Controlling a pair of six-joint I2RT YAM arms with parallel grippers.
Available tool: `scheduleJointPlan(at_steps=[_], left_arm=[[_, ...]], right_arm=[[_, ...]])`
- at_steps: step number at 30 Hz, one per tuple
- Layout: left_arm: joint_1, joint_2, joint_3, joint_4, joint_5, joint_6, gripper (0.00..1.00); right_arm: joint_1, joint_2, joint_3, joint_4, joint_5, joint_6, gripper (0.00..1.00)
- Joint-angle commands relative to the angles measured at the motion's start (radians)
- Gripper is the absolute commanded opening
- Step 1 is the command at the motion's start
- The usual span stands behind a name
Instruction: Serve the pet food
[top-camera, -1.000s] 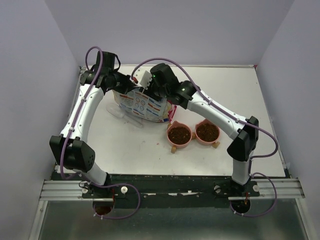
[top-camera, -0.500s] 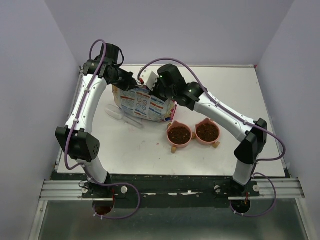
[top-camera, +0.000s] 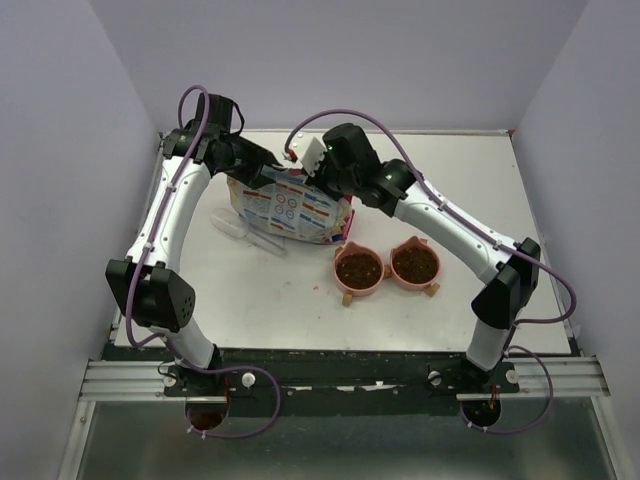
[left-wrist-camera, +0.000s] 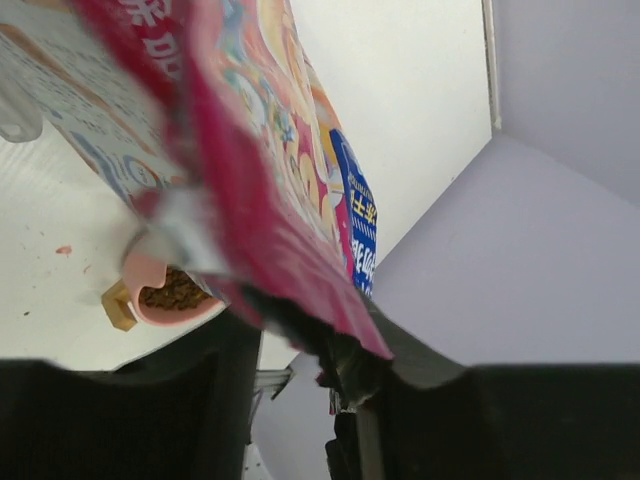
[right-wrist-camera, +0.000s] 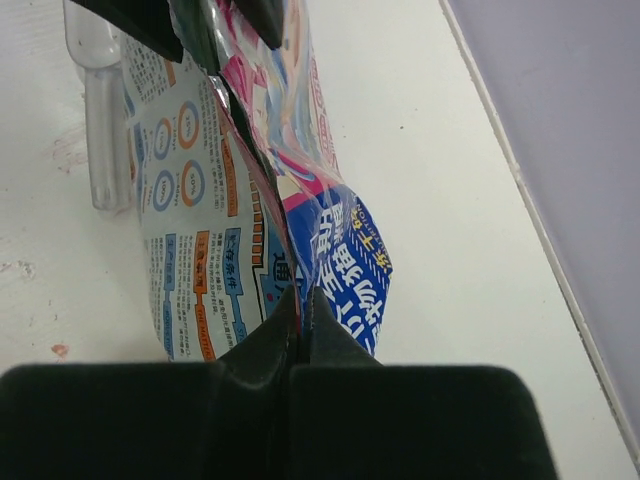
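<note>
The printed bag (top-camera: 285, 207) stands at the back of the table. My right gripper (top-camera: 325, 182) is shut on the bag's (right-wrist-camera: 200, 200) right edge, its fingertips (right-wrist-camera: 302, 315) pinched together beside the blue label. My left gripper (top-camera: 262, 162) sits at the bag's top left corner. In the left wrist view its jaws (left-wrist-camera: 310, 390) stand apart, with the bag's pink rim (left-wrist-camera: 250, 150) lying across them. Pet food (top-camera: 358, 268) fills both pink bowls, the left bowl (top-camera: 345, 285) and the right bowl (top-camera: 432, 278). Kibble (left-wrist-camera: 172, 293) also shows in the left wrist view.
A clear plastic scoop (top-camera: 245, 232) lies on the table left of the bag, also seen in the right wrist view (right-wrist-camera: 100, 130). A few crumbs lie near the bowls. The table's back edge meets the purple wall (right-wrist-camera: 560, 150) behind the bag.
My right gripper has closed on the bag's right edge and shifted slightly right. My left gripper has opened at the bag's top corner. The bag stands a little more upright.
</note>
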Motion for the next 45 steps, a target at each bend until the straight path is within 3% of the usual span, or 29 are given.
scheduleJointPlan(at_steps=[1, 7, 8, 11, 13, 14, 16, 20, 21, 22, 23, 24, 27, 32, 37, 40, 43, 45], left_arm=[[-0.052, -0.039, -0.024, 0.070, 0.040, -0.025, 0.51], [-0.121, -0.021, -0.066, 0.132, 0.081, -0.088, 0.47], [-0.129, -0.021, -0.082, 0.146, 0.086, -0.099, 0.42], [-0.129, -0.041, -0.116, 0.184, 0.077, -0.114, 0.12], [-0.123, -0.056, -0.103, 0.175, 0.040, -0.096, 0.00], [-0.122, -0.058, -0.086, 0.167, 0.023, -0.084, 0.00], [-0.117, -0.055, -0.057, 0.135, 0.014, -0.070, 0.00], [-0.115, -0.036, -0.035, 0.104, 0.032, -0.062, 0.00], [-0.115, -0.036, -0.030, 0.100, 0.029, -0.056, 0.00], [-0.111, -0.036, -0.027, 0.103, 0.026, -0.047, 0.00], [-0.105, -0.036, -0.021, 0.100, 0.017, -0.031, 0.00], [-0.094, -0.036, -0.014, 0.094, 0.013, -0.016, 0.05], [-0.047, -0.038, 0.009, 0.074, -0.027, 0.031, 0.31], [0.052, -0.044, -0.017, 0.086, -0.037, 0.079, 0.38], [0.124, -0.036, -0.010, 0.087, -0.049, 0.128, 0.36], [0.141, -0.044, 0.005, 0.090, -0.073, 0.154, 0.29], [0.141, -0.047, 0.016, 0.094, -0.099, 0.173, 0.08], [0.139, -0.042, 0.008, 0.097, -0.089, 0.167, 0.01]], right_arm=[[-0.033, -0.009, 0.052, -0.106, 0.048, 0.014, 0.00], [-0.031, -0.010, 0.090, -0.103, 0.019, 0.026, 0.00], [-0.031, -0.009, 0.095, -0.103, 0.019, 0.028, 0.00], [-0.028, -0.016, 0.081, -0.107, 0.052, 0.020, 0.01], [-0.028, -0.050, 0.024, -0.081, 0.118, 0.010, 0.16], [-0.028, -0.070, -0.014, -0.071, 0.165, -0.004, 0.26], [-0.039, -0.099, -0.066, -0.064, 0.195, -0.029, 0.34], [-0.053, -0.124, -0.100, -0.075, 0.181, -0.027, 0.36], [-0.051, -0.124, -0.102, -0.080, 0.183, -0.027, 0.35], [-0.051, -0.121, -0.100, -0.087, 0.183, -0.029, 0.27], [-0.051, -0.121, -0.097, -0.097, 0.183, -0.030, 0.10], [-0.051, -0.121, -0.097, -0.103, 0.184, -0.033, 0.03], [-0.051, -0.127, -0.094, -0.120, 0.154, -0.033, 0.00], [-0.051, -0.122, -0.071, -0.110, 0.097, -0.020, 0.00], [-0.050, -0.096, -0.034, -0.103, 0.065, -0.007, 0.00], [-0.043, -0.079, -0.016, -0.109, 0.071, -0.007, 0.01], [-0.028, -0.058, 0.001, -0.106, 0.072, -0.013, 0.20], [-0.004, -0.029, 0.030, -0.089, 0.078, -0.015, 0.32]])
